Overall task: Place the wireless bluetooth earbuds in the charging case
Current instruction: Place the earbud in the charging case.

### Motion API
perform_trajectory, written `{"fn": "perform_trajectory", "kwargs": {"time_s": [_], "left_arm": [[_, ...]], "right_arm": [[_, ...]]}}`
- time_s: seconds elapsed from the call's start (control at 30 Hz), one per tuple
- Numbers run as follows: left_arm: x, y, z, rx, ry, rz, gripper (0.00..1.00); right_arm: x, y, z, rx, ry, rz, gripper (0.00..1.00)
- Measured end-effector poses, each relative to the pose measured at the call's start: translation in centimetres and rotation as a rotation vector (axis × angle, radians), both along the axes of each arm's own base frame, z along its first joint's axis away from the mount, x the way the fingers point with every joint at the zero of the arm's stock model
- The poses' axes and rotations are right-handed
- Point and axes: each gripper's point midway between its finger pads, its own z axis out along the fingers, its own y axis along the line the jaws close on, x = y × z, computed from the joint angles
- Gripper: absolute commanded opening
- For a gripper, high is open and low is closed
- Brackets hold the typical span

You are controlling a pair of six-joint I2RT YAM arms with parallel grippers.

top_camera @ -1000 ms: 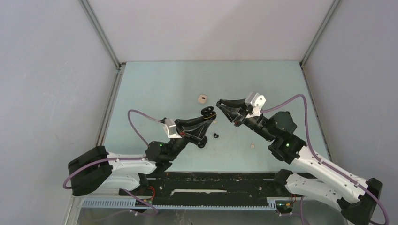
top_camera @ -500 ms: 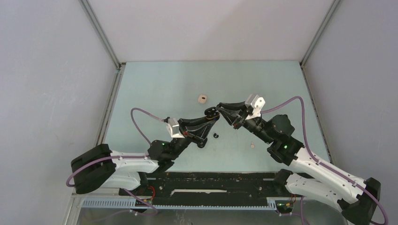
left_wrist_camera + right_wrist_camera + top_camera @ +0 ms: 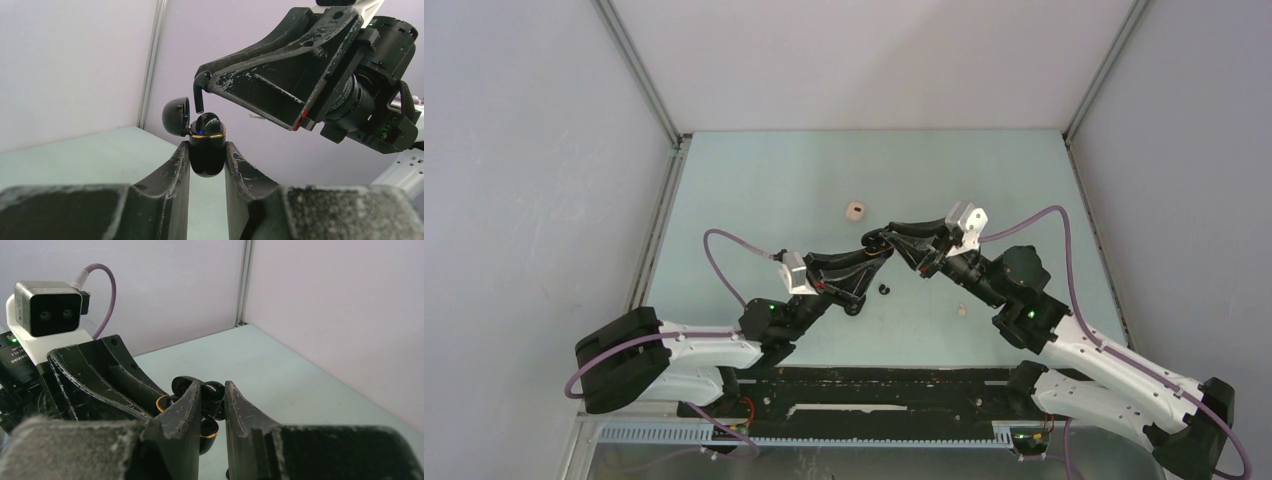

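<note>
My left gripper (image 3: 206,146) is shut on the glossy black charging case (image 3: 206,152), which has a gold rim, and holds it upright above the table with its lid (image 3: 176,116) open to the left. My right gripper (image 3: 212,390) is shut on a black earbud (image 3: 214,392). In the left wrist view this earbud's stem (image 3: 199,95) points down just above the case mouth, where a rounded black shape (image 3: 208,122) sits. In the top view both gripper tips meet at mid-table (image 3: 882,245). Another black earbud (image 3: 884,290) lies on the table below them.
A small beige object (image 3: 855,211) lies further back on the pale green table (image 3: 984,190). A tiny whitish earbud (image 3: 961,310) lies near the right arm. Grey walls enclose the table on three sides.
My right gripper has moved slightly down with the earbud over the open case. My left gripper shifted slightly right with the case.
</note>
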Motion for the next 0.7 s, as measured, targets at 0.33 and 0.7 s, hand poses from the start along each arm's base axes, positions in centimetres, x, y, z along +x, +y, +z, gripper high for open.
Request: {"fn": "perform_trajectory", "kwargs": {"time_s": [0.33, 0.7], "left_arm": [[-0.12, -0.01, 0.08, -0.002, 0.0, -0.002, 0.0], [0.42, 0.37, 0.09, -0.01, 0.014, 0.033, 0.0]], "right_arm": [[-0.02, 0.07, -0.62, -0.007, 0.004, 0.002, 0.0], [-0.15, 0.1, -0.53, -0.004, 0.001, 0.005, 0.0]]}}
